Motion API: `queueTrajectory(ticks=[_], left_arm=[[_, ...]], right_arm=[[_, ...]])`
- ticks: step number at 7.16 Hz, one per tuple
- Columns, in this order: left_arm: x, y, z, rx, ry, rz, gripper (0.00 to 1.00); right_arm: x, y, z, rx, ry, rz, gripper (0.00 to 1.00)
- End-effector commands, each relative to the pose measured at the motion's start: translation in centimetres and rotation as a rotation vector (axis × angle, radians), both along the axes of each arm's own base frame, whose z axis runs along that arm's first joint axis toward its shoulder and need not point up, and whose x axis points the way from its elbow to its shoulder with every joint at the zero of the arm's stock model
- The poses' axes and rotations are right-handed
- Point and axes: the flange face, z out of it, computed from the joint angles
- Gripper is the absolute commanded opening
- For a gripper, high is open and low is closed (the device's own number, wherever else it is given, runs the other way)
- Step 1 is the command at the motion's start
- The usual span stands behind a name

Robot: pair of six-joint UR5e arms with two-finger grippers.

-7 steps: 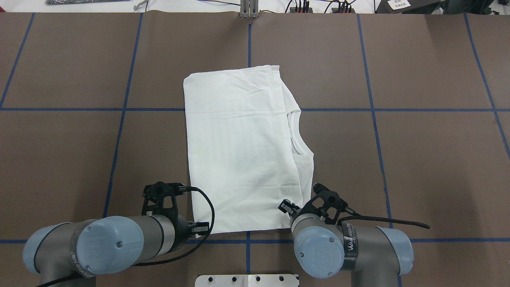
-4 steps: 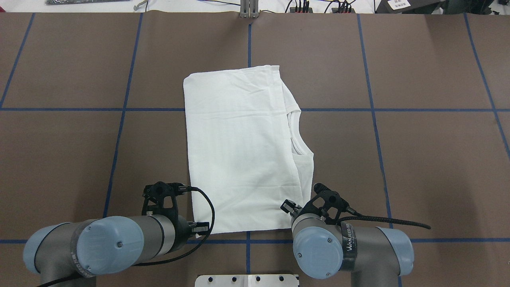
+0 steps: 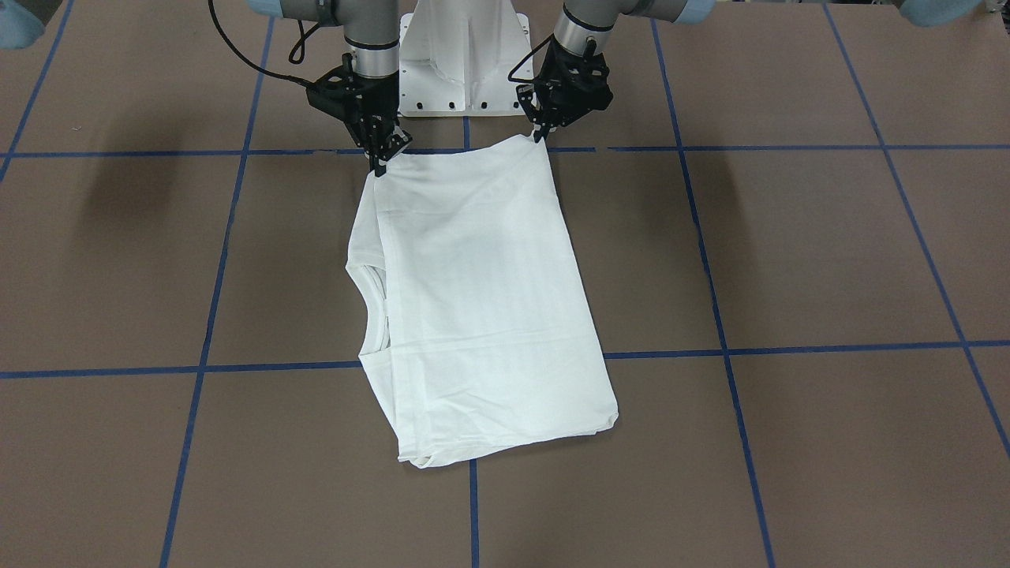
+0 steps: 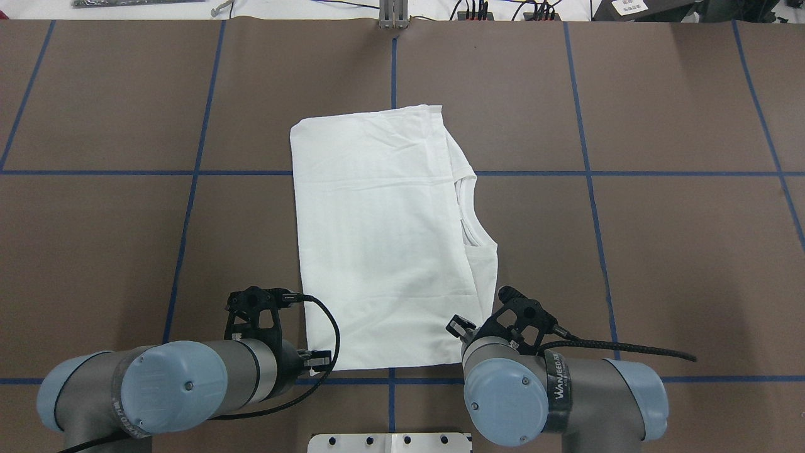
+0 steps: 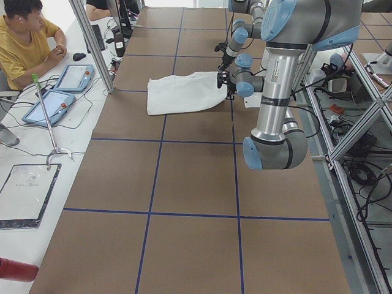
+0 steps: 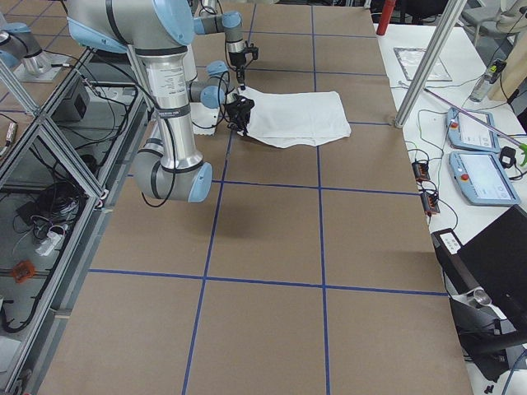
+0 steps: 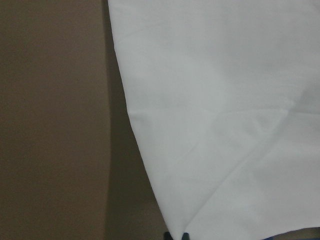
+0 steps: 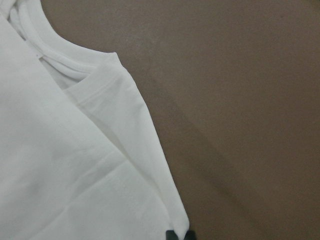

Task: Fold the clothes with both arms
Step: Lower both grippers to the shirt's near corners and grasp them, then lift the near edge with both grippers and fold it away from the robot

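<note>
You have the white T-shirt point(image 4: 383, 239) lying folded into a long rectangle in the middle of the brown desk point(image 4: 660, 251). It lies across the blue tape lines point(image 4: 588, 189) of the grid, with its long sides running from the robot's side to the far side. Its ribbed round neck point(image 4: 468, 220) shows along the right long edge, beneath the folded-over top layer. The left gripper point(image 3: 540, 136) stands at the shirt's near left corner with its jaws drawn together on the cloth; in your left wrist view the dark tips meet right at the corner's point. The right gripper point(image 3: 380, 162) is at the near right corner, jaws likewise pinched on the fabric, and in the front-facing view that corner comes to a point at the tips. The two arms reach down on either side of the white metal pedestal base point(image 3: 461, 55), which stands near the shirt's near edge. The rest of the shirt rests on the desk with a few shallow creases. At the side table on the left, a person in a yellow top point(image 5: 24, 43) sits beside two tablets point(image 5: 73, 78).
</note>
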Motion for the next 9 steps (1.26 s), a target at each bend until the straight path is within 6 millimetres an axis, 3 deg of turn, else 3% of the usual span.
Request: queueTrajectory(ticks=[1, 3, 4, 5, 6, 7, 9], left_arm=[[-2.5, 0.3, -2.5, 0.019, 0.055, 0.019, 0.00], [-8.2, 1.5, -6.9, 0.008, 0.057, 0.071, 0.00], [-11.5, 1.9, -9.6, -0.005, 0.074, 0.092, 0.00], [-11.9, 0.8, -12.0, -0.026, 0.063, 0.090, 0.00], [-10.8, 0.3, -12.1, -0.004, 0.033, 0.097, 0.00], [-9.8, -2.0, -11.1, 0.035, -0.013, 0.078, 0.00], [-9.3, -9.6, -9.9, 0.100, -0.102, -0.002, 0.00]], right_arm=[[3.4, -0.3, -2.9, 0.007, -0.045, 0.009, 0.00], [10.5, 3.2, -8.1, 0.000, -0.045, -0.047, 0.00], [12.9, 3.6, -10.0, 0.002, -0.061, -0.052, 0.00], [13.4, 3.2, -11.8, -0.001, -0.060, -0.046, 0.00], [11.7, 2.9, -11.9, 0.008, -0.036, -0.051, 0.00], [10.8, 0.3, -11.8, 0.050, 0.014, -0.050, 0.00], [8.9, -6.2, -11.6, 0.082, 0.036, 0.020, 0.00]])
